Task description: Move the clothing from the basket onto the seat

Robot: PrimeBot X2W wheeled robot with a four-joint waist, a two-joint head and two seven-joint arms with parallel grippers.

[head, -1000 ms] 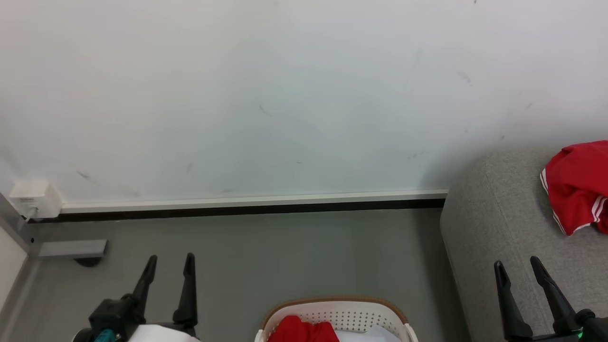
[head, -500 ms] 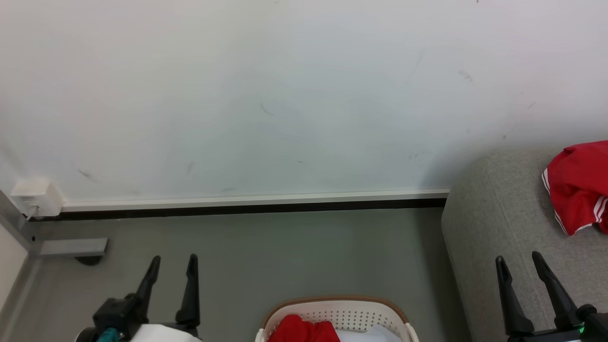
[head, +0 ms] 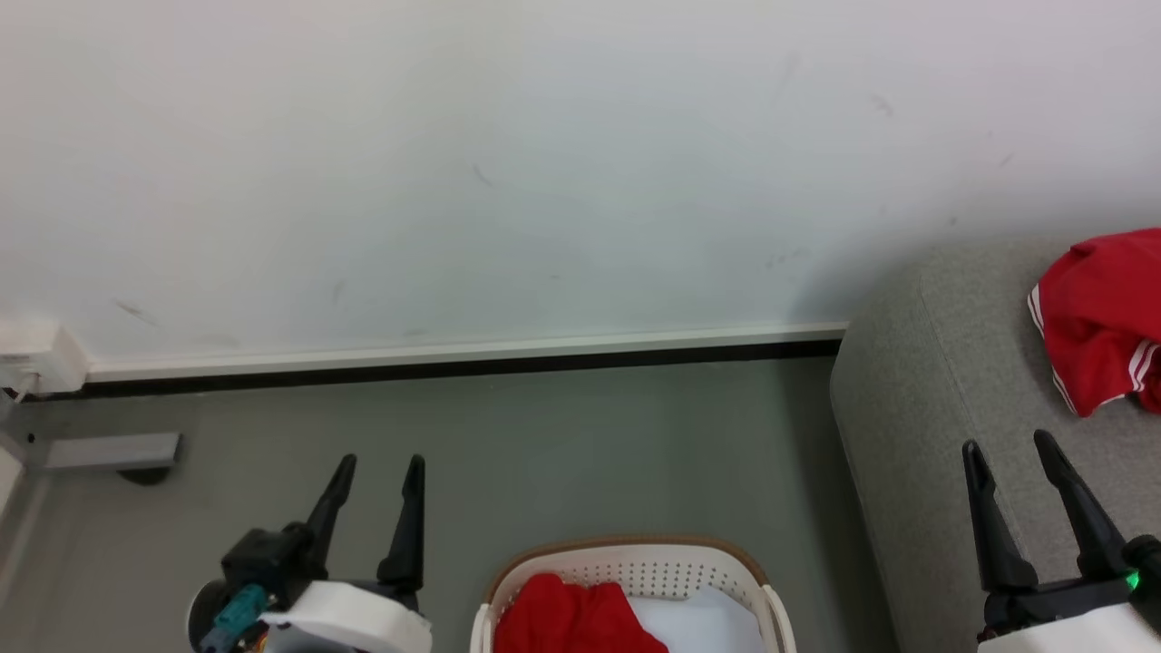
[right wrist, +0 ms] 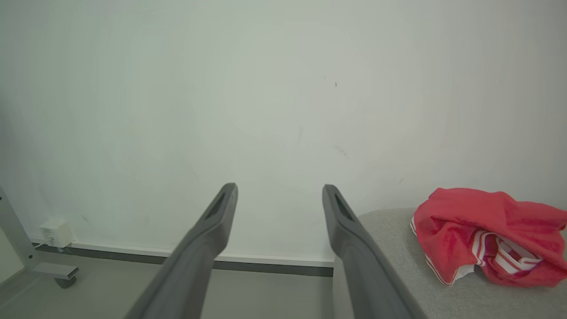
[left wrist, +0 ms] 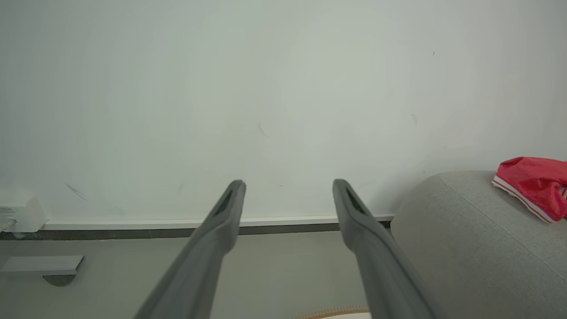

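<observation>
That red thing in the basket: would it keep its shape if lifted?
Probably not: the red garment lies crumpled in the basket, so it would likely droop. It looks like thin cloth, probably light. The other garment on the sofa slumps in loose folds.

I get soft, even light on all three feeds. The wall (head: 544, 163) reads bright in the head view and darkens to grey-green toward the corners of both wrist views. A faint shadow lies on it just left of the seat (head: 916, 381). The dark fingers (left wrist: 212, 248) low in the wrist views look soft.
</observation>
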